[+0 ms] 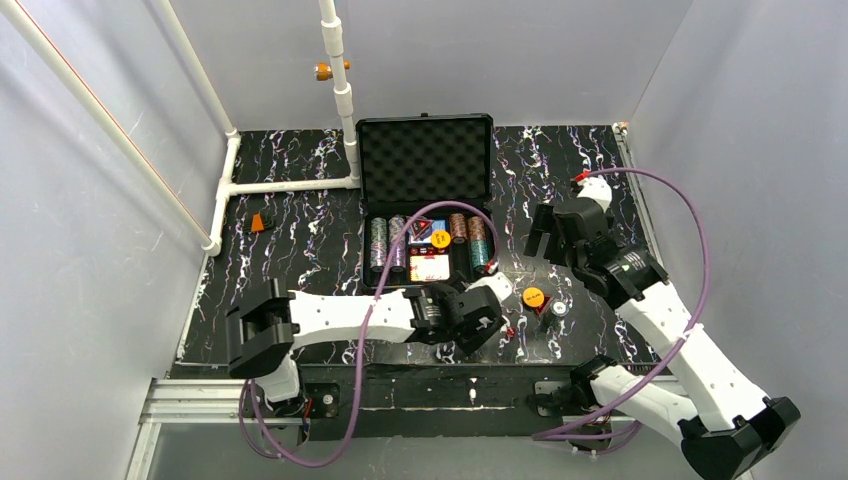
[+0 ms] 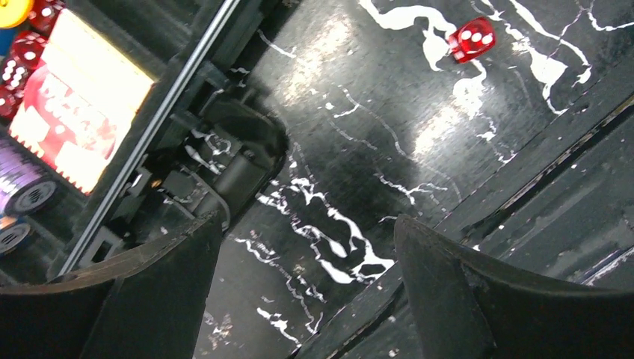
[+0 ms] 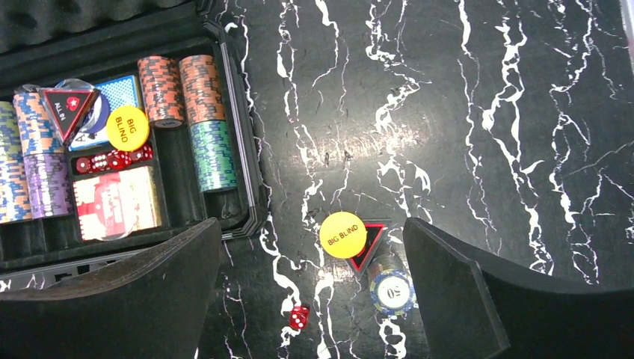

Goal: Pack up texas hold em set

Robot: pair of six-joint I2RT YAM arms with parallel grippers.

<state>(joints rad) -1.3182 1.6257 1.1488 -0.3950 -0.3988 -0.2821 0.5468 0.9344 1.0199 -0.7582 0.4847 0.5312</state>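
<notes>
The black hard case point(image 1: 363, 205) lies open at the back middle, its egg-crate foam lid point(image 1: 425, 160) raised. Inside are rows of chips point(image 3: 211, 112), a card deck point(image 3: 116, 202), red dice and a yellow "BIG BLIND" disc point(image 3: 127, 127). On the table right of the case lie a second yellow disc point(image 3: 343, 235) on a black-and-red triangle point(image 3: 371, 247), a short "50" chip stack point(image 3: 392, 290) and a red die point(image 3: 298, 318). My right gripper point(image 3: 310, 292) is open and empty above these. My left gripper point(image 2: 306, 299) is open and empty by the case's front handle point(image 2: 232, 161), the die point(image 2: 472, 39) ahead of it.
A small orange block point(image 1: 262, 222) lies at the left of the table. White pipes point(image 1: 290, 185) run along the left and back, with walls on three sides. The table's front edge point(image 2: 523, 187) is close to my left gripper.
</notes>
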